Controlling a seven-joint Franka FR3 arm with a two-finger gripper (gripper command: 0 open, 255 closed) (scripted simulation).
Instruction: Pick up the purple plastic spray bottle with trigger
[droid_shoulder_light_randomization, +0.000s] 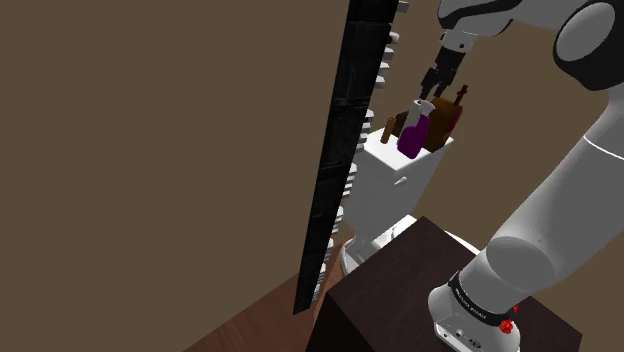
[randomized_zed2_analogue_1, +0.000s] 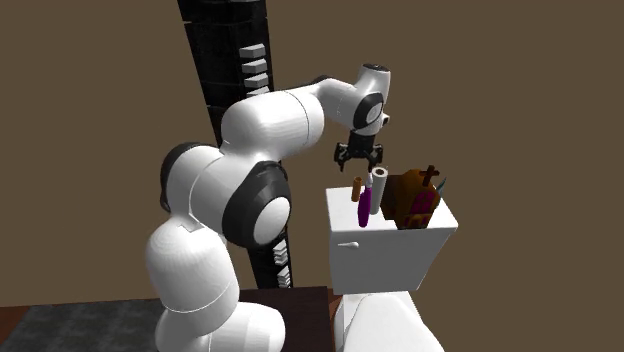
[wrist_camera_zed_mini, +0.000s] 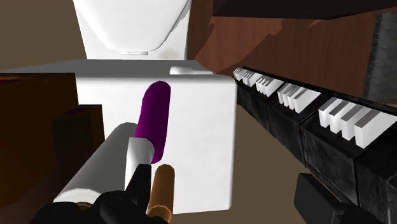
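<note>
Arm in white with dark joints (randomized_zed2_analogue_1: 270, 125) is reaching over the white box-shaped toilet tank (randomized_zed2_analogue_1: 390, 250), which is carrying several things on its top. Its black two-finger gripper (randomized_zed2_analogue_1: 358, 156) is hovering above them, fingers standing apart and pinching nothing. A brown bulky object (randomized_zed2_analogue_1: 408, 195) is sitting toward the second exterior view's right. The purple plastic spray bottle (randomized_zed2_analogue_1: 365, 204), pale head upward, is standing almost upright just below the gripper, not touching it, so I am expecting a descent along its long axis. A small orange-brown cylinder (randomized_zed2_analogue_1: 356, 188) is standing just beside it.
</note>
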